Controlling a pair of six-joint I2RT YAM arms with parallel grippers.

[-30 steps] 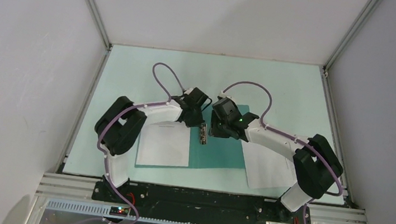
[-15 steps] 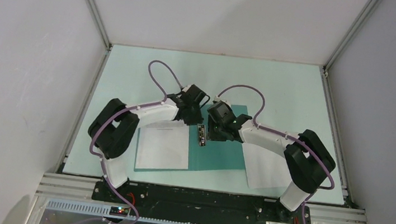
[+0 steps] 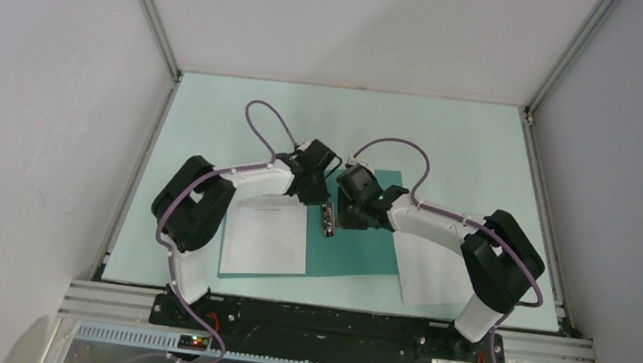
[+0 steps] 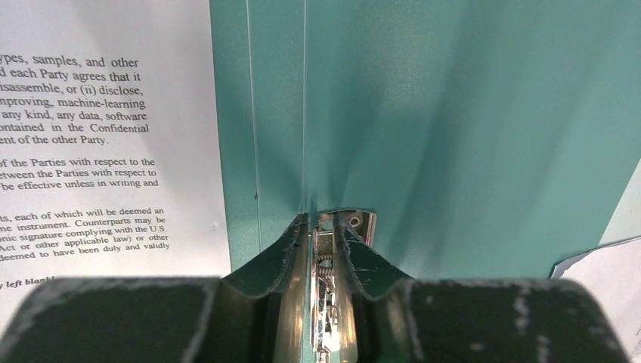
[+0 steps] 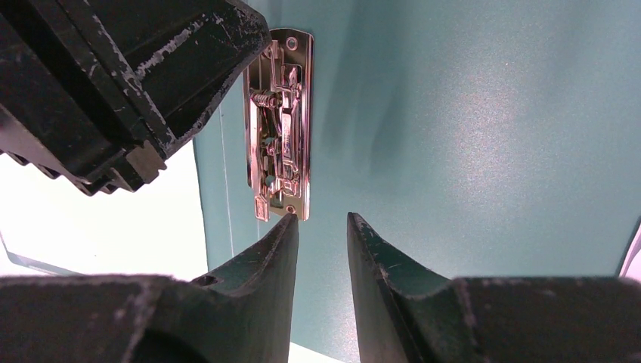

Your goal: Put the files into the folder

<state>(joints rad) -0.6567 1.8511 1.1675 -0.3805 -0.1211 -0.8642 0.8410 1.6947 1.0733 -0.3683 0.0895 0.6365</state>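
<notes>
The folder [image 3: 356,251] lies open and flat in the middle of the pale tabletop [image 3: 450,141]. It is a thin teal sheet spread left to right, and its spine crease runs from the near side to the far side with a slight tilt. A shiny metal clip [image 5: 280,125] sits on the spine with its long axis along the crease. One white paper sheet [image 3: 265,241] rests on the left half of the folder, long side parallel to the spine. Its block of small black print is at the far end. The second sheet [image 3: 428,274] lies to the right at the folder's edge, also lengthwise near to far, partly under the right arm. The left gripper [image 4: 321,227] is open narrowly over the clip, with metal showing between its dark fingers [image 4: 291,240]. The right gripper [image 5: 321,225] hovers over the teal surface just beside the clip's end. Its fingertips are slightly parted and hold nothing.
</notes>
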